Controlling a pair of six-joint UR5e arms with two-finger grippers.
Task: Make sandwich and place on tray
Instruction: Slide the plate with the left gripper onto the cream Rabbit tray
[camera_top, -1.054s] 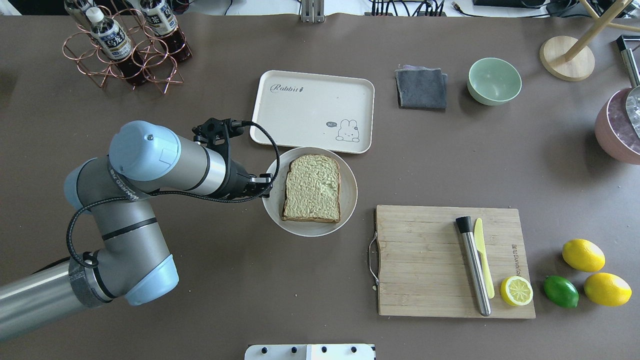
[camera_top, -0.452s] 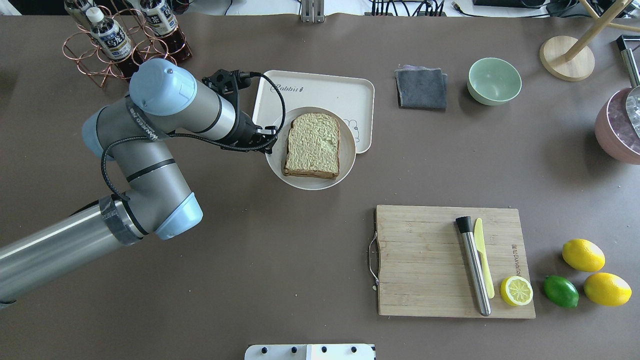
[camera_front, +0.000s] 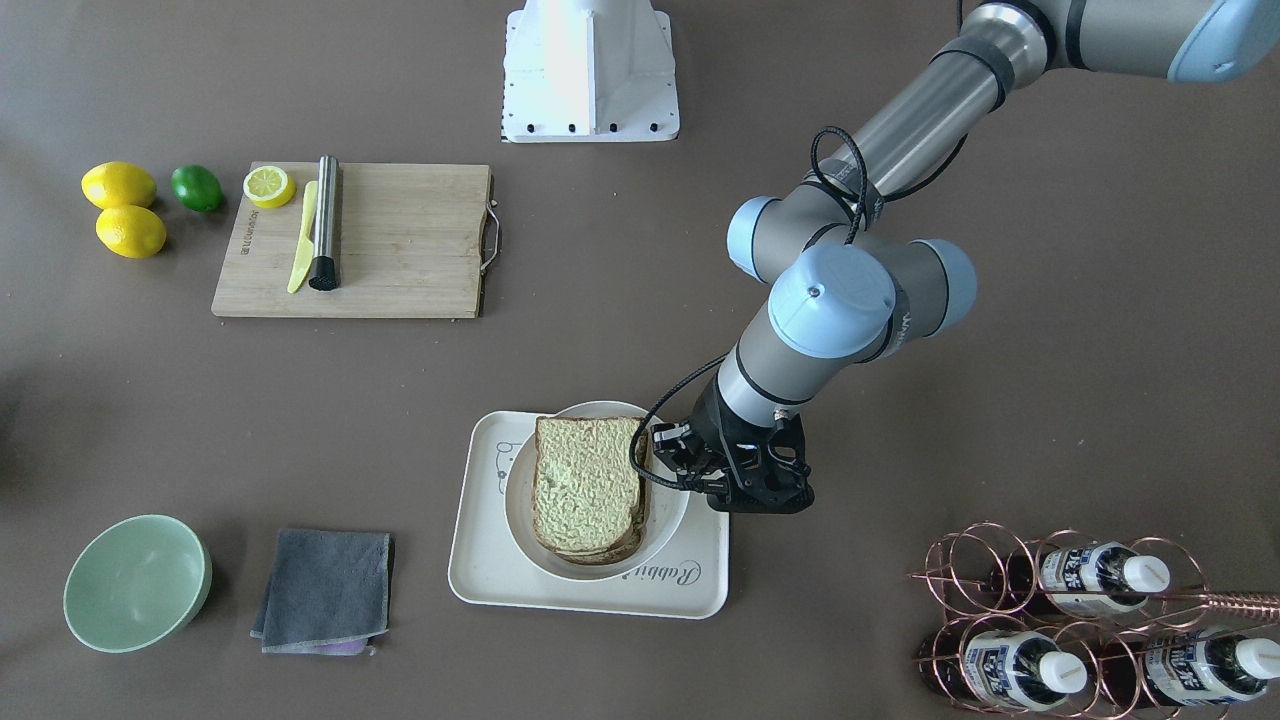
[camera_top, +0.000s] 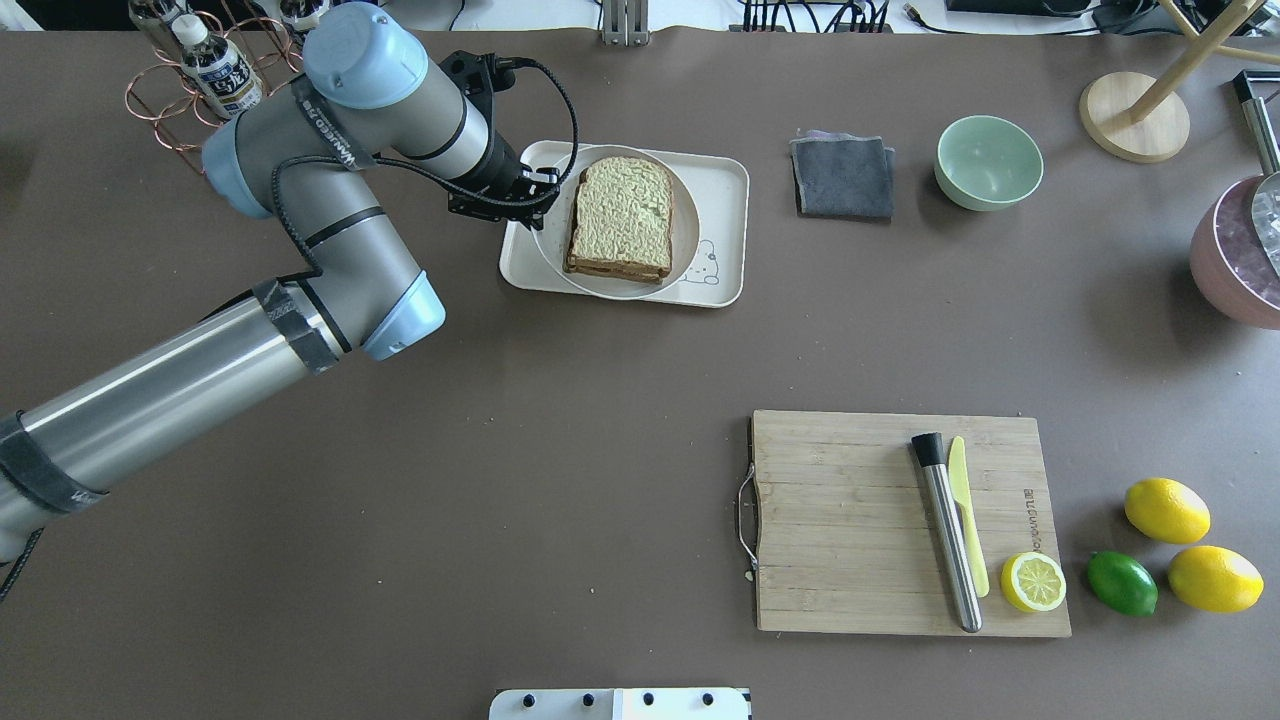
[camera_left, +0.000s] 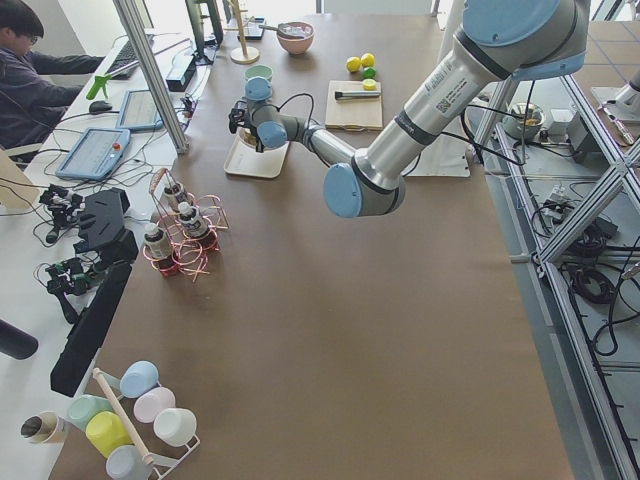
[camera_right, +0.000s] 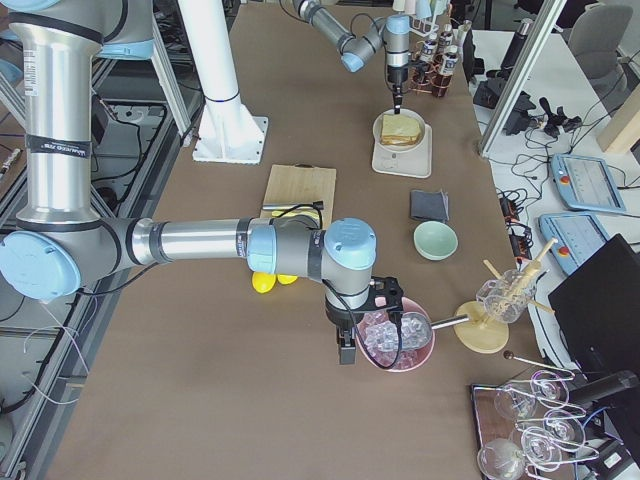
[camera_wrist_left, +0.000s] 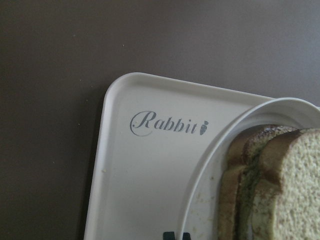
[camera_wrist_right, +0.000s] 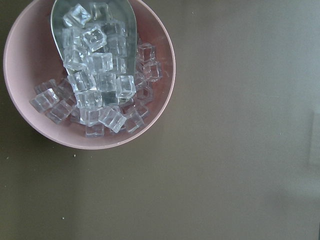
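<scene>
The sandwich (camera_top: 620, 218), stacked bread slices with dark crust and greenish faces, lies on a round white plate (camera_top: 688, 225). No egg shows. The plate sits over the cream tray (camera_top: 722, 190) with the "Rabbit" script. I cannot tell whether the plate touches the tray. My left gripper (camera_top: 545, 197) is shut on the plate's left rim. It also shows in the front-facing view (camera_front: 668, 468), beside the sandwich (camera_front: 585, 485) and the tray (camera_front: 480, 575). The left wrist view shows the tray (camera_wrist_left: 145, 170), the plate rim (camera_wrist_left: 212, 165) and the bread (camera_wrist_left: 285, 190). My right gripper (camera_right: 345, 352) hangs by a pink ice bowl; I cannot tell whether it is open.
A copper bottle rack (camera_top: 190, 90) stands just left of my left arm. A grey cloth (camera_top: 843, 177) and a green bowl (camera_top: 988, 160) lie right of the tray. The cutting board (camera_top: 850, 520) holds a muddler, knife and lemon half. A pink ice bowl (camera_wrist_right: 90, 75) is at the far right.
My left gripper has carried the plate with the sandwich away from the robot, from the bare table onto the area over the tray. The arm has swung further back with it.
</scene>
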